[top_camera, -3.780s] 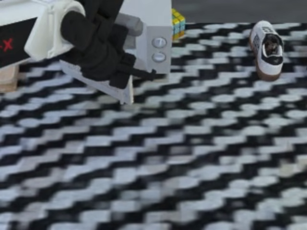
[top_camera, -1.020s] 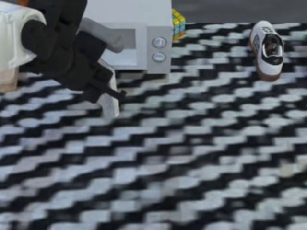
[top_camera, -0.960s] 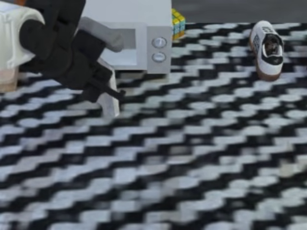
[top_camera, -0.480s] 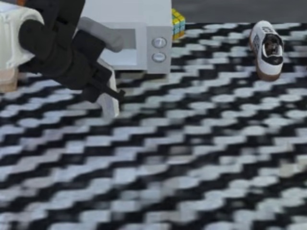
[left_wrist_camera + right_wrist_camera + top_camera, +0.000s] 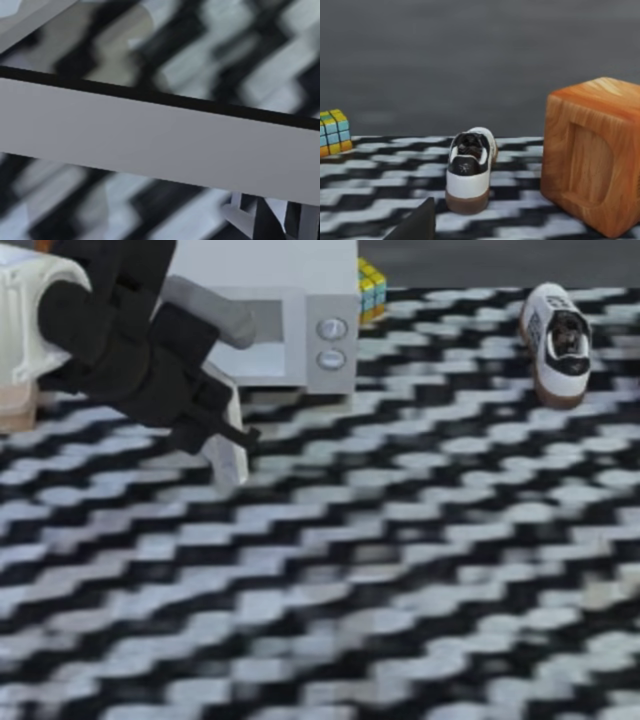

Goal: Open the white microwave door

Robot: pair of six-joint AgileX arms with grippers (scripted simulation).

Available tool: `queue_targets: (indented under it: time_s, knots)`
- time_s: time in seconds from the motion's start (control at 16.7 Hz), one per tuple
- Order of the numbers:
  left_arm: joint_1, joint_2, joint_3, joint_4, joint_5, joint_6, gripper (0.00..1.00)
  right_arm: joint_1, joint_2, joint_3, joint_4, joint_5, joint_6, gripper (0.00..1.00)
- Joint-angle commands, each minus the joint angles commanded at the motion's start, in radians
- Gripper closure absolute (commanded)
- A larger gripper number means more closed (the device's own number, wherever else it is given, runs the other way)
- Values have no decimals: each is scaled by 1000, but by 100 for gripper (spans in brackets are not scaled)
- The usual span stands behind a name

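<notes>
Fingers of the left gripper [image 5: 235,432] pinch the free edge of the door [image 5: 228,452], swung wide from the white microwave [image 5: 290,315] at the far left of the patterned worktop [image 5: 400,570]. To finish well, the pull should follow the door's arc about its hinge, grip firm, without dragging the box. The left arm reaches in from the top-left, wrist angled down toward the door. The right arm is parked; only a dark edge of it shows in its wrist view.
</notes>
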Motion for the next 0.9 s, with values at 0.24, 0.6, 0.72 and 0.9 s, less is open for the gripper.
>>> queue_targets:
  time_s: [0.24, 0.6, 0.72, 0.9]
  knots:
    - [0, 0, 0, 0, 0, 0, 100, 0, 0, 0, 0, 0, 0, 0]
    - [-2, 2, -4, -1, 7, 1, 100, 0, 0, 0, 0, 0, 0, 0]
    - [9, -5, -5, -4, 20, 28, 100, 0, 0, 0, 0, 0, 0, 0]
    - [35, -16, -23, -20, 49, 87, 100, 0, 0, 0, 0, 0, 0, 0]
